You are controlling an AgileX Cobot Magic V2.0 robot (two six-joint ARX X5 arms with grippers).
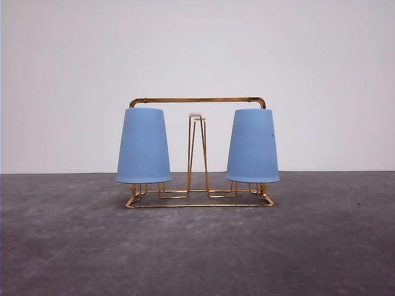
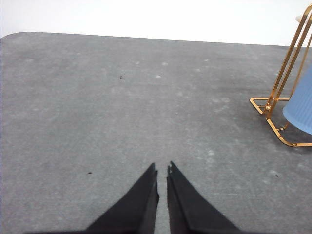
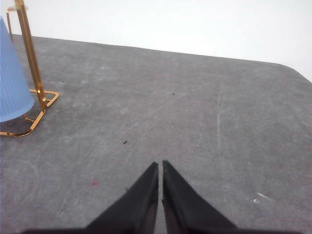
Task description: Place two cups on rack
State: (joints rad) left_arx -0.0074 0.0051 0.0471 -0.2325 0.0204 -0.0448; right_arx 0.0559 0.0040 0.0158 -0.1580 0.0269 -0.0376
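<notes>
Two light blue ribbed cups hang upside down on the gold wire rack [image 1: 197, 100]: one cup [image 1: 143, 146] at its left end, the other cup [image 1: 252, 146] at its right end. A white-tipped prong [image 1: 196, 115] stands bare between them. In the left wrist view my left gripper [image 2: 162, 169] is shut over bare table, with the rack's corner [image 2: 273, 105] and a cup's rim [image 2: 300, 109] off to one side. In the right wrist view my right gripper [image 3: 160, 164] is shut with nothing held, apart from the rack [image 3: 34, 68] and the cup [image 3: 12, 83].
The rack stands on a dark grey table [image 1: 197, 246] in front of a plain white wall [image 1: 197, 49]. The table's rounded far corners show in both wrist views.
</notes>
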